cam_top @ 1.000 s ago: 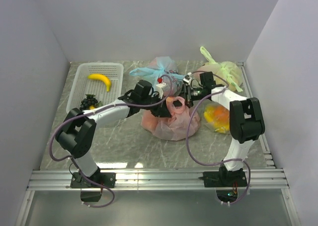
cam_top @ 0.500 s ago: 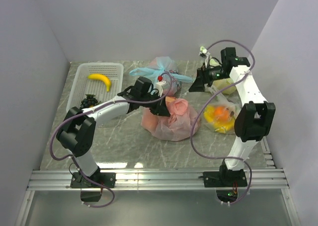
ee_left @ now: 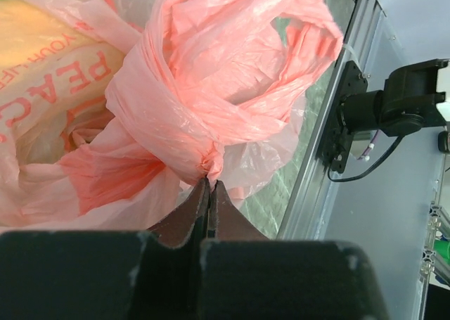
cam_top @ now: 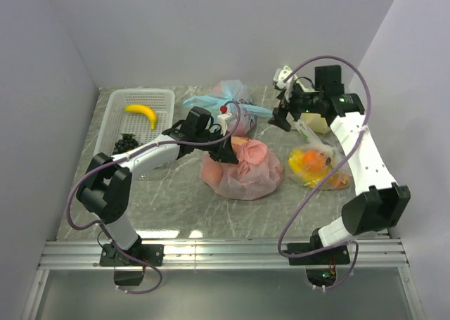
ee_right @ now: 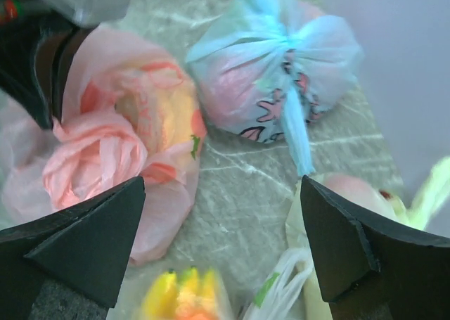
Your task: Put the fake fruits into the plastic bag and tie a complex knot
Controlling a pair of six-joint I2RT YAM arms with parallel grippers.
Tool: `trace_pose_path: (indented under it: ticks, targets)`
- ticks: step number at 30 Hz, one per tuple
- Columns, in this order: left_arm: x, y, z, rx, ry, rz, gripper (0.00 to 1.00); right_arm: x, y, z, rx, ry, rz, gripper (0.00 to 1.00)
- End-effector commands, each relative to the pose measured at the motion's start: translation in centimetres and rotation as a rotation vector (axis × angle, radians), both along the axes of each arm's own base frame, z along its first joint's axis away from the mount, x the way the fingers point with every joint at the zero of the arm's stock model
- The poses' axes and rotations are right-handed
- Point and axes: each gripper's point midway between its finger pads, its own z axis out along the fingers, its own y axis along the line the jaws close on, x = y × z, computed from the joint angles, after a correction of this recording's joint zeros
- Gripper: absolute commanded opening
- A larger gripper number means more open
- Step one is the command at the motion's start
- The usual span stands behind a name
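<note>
**Right claw (cam_top: 280, 117) drawn off and spread; knot (ee_left: 211, 81) kept pinched by left claw (ee_left: 209, 183)**

Since a second ago, the right claw has been lifted away from the plastic bag (cam_top: 242, 176) at the middle of the desk (cam_top: 176, 207) and carried up toward the far right corner. It is now held above the desk, released, its fingers spread wide with nothing between them. In its wrist view the pink bag is seen below and to the left, well apart from both fingers, and a light blue bag (ee_right: 281, 74) is seen farther back.

The left claw has been kept where it was, clenched on a fold of pink plastic at the foot of the knot. The knot's swollen twist is seen just beyond the fingertips. A yellow shape is made out through the bag's film, but which fruit it is cannot be told.

A banana (cam_top: 141, 113) and a grape bunch (cam_top: 126, 144) are seen in the white basket (cam_top: 112, 109) at the far left corner. A clear bag (cam_top: 316, 167) of orange and yellow pieces is seen near the right edge, beside the pink bag.
</note>
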Motion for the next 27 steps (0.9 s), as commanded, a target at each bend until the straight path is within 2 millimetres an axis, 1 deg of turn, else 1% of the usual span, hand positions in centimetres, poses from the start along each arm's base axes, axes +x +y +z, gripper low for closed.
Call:
trace_pose_path:
  ticks: [1, 2, 4, 5, 6, 7, 8, 9, 10, 12, 13, 14, 15, 16, 17, 18, 19, 20, 23, 24, 26, 27]
  targets:
    - [0.0, -0.5, 2.6, -0.072, -0.074, -0.043, 0.00, -2.2, 1.6, -3.7, -0.118, 0.060, 0.212, 0.98]
    - [0.1, -0.5, 2.8, -0.078, -0.068, -0.041, 0.00, -2.8, 2.8, -3.5, -0.108, 0.059, 0.266, 0.98]
    - [0.3, -0.4, 2.7, -0.086, -0.049, -0.034, 0.00, -3.3, 4.0, -4.3, -0.114, 0.080, 0.318, 0.98]
    - [0.5, -0.3, 2.7, -0.092, -0.034, -0.026, 0.00, -3.8, 5.1, -5.0, -0.125, 0.090, 0.341, 0.98]
    - [0.7, -0.1, 2.7, -0.093, -0.028, -0.019, 0.00, -3.7, 5.8, -5.1, -0.120, 0.082, 0.341, 0.98]
    - [0.7, 0.0, 2.8, -0.096, -0.023, -0.019, 0.00, -4.0, 6.3, -5.2, -0.119, 0.076, 0.354, 0.99]
    - [0.6, 0.0, 2.9, -0.100, -0.019, -0.019, 0.00, -4.6, 6.7, -5.9, -0.119, 0.091, 0.370, 0.99]
    - [0.8, 0.2, 2.9, -0.100, -0.018, -0.011, 0.00, -5.0, 7.4, -6.1, -0.125, 0.073, 0.395, 0.99]
    - [0.8, 0.2, 3.0, -0.103, -0.012, -0.009, 0.00, -5.9, 7.6, -6.9, -0.130, 0.082, 0.405, 0.99]
    - [0.9, 0.3, 2.9, -0.104, -0.010, -0.006, 0.00, -6.0, 8.1, -7.5, -0.155, 0.040, 0.409, 0.99]
    - [0.8, 0.3, 2.9, -0.104, -0.011, -0.008, 0.00, -6.2, 8.2, -8.9, -0.171, 0.057, 0.401, 1.00]
    - [0.8, 0.4, 3.0, -0.107, -0.009, -0.011, 0.00, -5.9, 8.3, -9.3, -0.185, 0.051, 0.391, 0.99]
    - [0.7, 0.4, 3.1, -0.109, -0.010, -0.015, 0.00, -5.1, 8.4, -10.2, -0.224, 0.043, 0.369, 0.98]
    - [0.7, 0.5, 3.1, -0.106, -0.012, -0.016, 0.00, -4.5, 8.3, -10.6, -0.240, 0.045, 0.351, 0.93]
    - [0.6, 0.6, 3.0, -0.107, -0.011, -0.019, 0.00, -3.9, 8.2, -11.0, -0.261, 0.047, 0.327, 0.93]
    - [0.5, 0.7, 3.3, -0.112, -0.017, -0.025, 0.00, -3.0, 8.1, -11.4, -0.271, 0.049, 0.297, 0.93]
    - [0.4, 0.8, 3.1, -0.108, -0.018, -0.028, 0.00, -2.2, 7.5, -11.7, -0.303, 0.037, 0.258, 0.93]
    - [0.2, 0.8, 3.3, -0.114, -0.018, -0.037, 0.00, -1.5, 7.5, -11.6, -0.304, 0.021, 0.237, 0.93]
    - [-0.6, 0.7, 3.7, -0.128, -0.027, -0.069, 0.00, -1.0, 7.2, -11.9, -0.321, 0.011, 0.209, 0.94]
    - [-0.8, 0.8, 3.9, -0.128, -0.034, -0.073, 0.00, -1.1, 7.2, -12.3, -0.327, 0.028, 0.211, 0.94]
    - [-1.3, 0.7, 3.6, -0.117, -0.044, -0.096, 0.00, -1.1, 7.3, -12.7, -0.327, 0.052, 0.212, 0.93]
    - [-1.7, 0.6, 3.5, -0.119, -0.045, -0.111, 0.00, -1.1, 7.3, -13.2, -0.330, 0.071, 0.215, 0.91]
